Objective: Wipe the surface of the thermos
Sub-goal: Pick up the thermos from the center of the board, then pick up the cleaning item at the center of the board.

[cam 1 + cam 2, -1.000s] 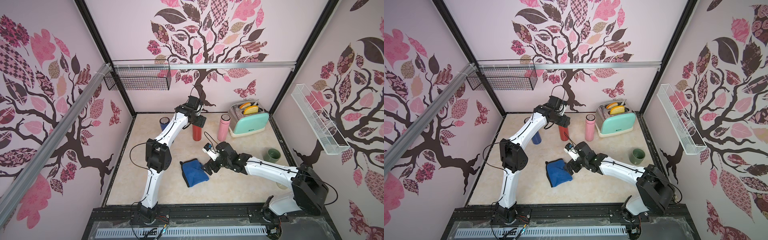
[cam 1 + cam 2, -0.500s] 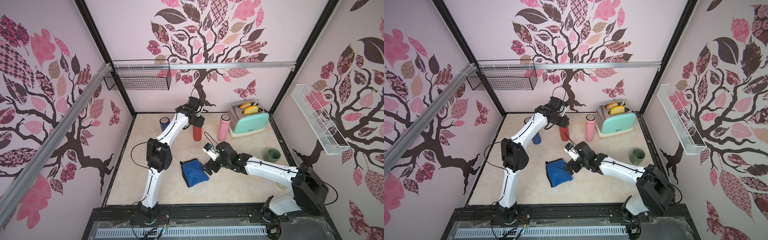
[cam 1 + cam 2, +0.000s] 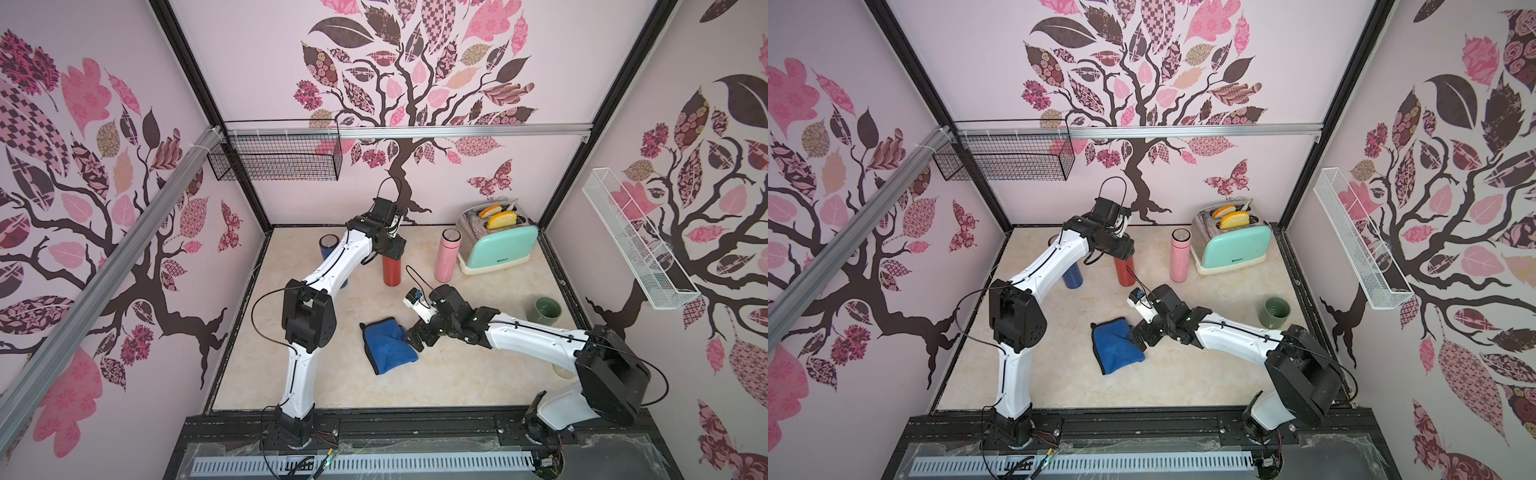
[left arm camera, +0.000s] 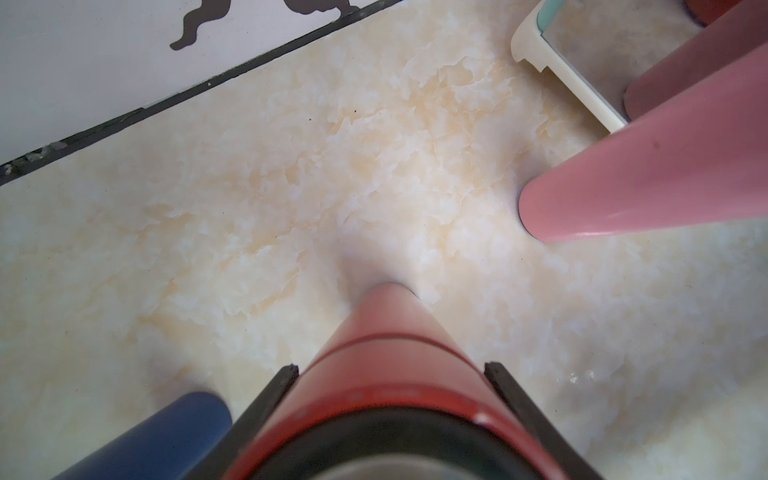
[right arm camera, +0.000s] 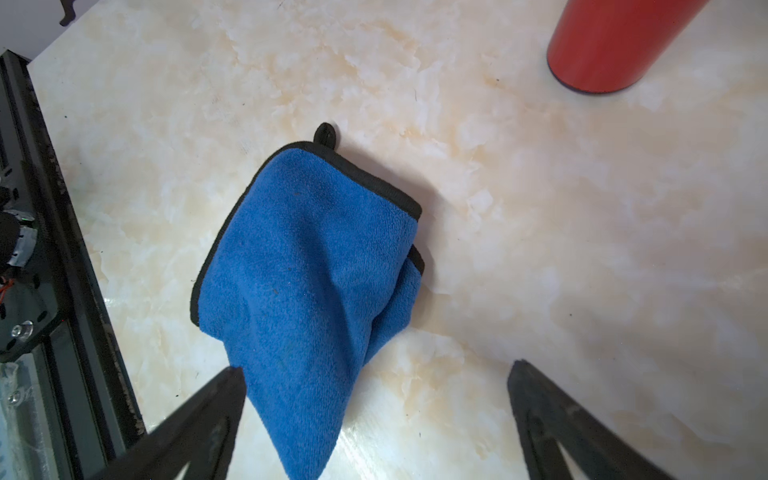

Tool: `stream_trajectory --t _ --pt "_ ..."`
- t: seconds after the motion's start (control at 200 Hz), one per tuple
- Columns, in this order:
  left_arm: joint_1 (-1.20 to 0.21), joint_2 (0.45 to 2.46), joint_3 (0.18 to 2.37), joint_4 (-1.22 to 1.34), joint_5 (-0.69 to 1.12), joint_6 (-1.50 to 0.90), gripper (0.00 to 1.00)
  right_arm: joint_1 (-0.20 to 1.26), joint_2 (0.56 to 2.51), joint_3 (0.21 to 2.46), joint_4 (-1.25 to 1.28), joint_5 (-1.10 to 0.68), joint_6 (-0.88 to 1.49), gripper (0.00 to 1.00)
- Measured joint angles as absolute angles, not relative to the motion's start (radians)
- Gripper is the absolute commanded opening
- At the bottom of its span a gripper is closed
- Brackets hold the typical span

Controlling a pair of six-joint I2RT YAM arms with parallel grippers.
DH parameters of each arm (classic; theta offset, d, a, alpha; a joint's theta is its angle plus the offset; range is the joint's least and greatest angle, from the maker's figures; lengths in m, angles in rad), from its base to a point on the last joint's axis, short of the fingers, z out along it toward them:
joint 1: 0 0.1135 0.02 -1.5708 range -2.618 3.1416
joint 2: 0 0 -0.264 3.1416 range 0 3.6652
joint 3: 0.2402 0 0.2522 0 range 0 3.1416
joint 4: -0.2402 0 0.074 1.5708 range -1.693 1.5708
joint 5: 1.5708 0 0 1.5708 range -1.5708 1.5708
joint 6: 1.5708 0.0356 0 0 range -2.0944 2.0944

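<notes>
A red thermos stands upright at the back of the table. My left gripper comes down over its top and is shut on it. In the left wrist view both black fingers press against the sides of the red thermos, with the left gripper around its lid. A folded blue cloth lies at mid-table. My right gripper stands open at its right edge, and a cloth corner lies between the fingers.
A pink thermos stands right of the red one, beside a mint toaster. A blue thermos is behind my left arm. A green mug sits at the right. A black wire basket and a white rack hang on the walls.
My left gripper has narrowed onto the top of the red thermos. The right arm and the blue cloth have stayed where they were.
</notes>
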State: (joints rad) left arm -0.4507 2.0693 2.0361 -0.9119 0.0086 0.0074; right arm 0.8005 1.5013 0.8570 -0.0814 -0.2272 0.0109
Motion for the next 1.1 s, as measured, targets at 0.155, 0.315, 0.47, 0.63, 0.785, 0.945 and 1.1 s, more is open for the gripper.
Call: stream_trajectory --t 0.155,0.315,0.47,0.63,0.785,0.945,1.1 --pt "-0.45 1.889 1.929 -0.89 0.003 0.007 0.0 0.805 1.519 0.857 -0.07 -0.237 0.009 0.98" --pt "-0.45 1.689 1.811 -0.866 -0.019 0.0 0.0 0.81 1.537 0.857 -0.06 -0.25 -0.001 0.97" --pt "-0.451 1.556 1.699 -0.865 -0.046 -0.01 0.0 0.829 1.571 0.86 -0.052 -0.262 -0.007 0.96" --pt "-0.451 1.489 1.651 -0.919 -0.093 -0.015 0.0 0.866 1.631 0.89 -0.056 -0.266 -0.013 0.94" --pt "-0.45 1.416 1.625 -0.96 -0.157 -0.019 0.0 0.897 1.696 0.947 -0.056 -0.266 -0.021 0.92" --pt "-0.451 1.325 1.604 -0.975 -0.191 -0.026 0.0 0.91 1.773 1.004 -0.054 -0.256 -0.024 0.88" --pt "-0.45 1.293 1.604 -0.975 -0.208 -0.027 0.0 0.912 1.834 1.037 -0.057 -0.236 -0.027 0.81"
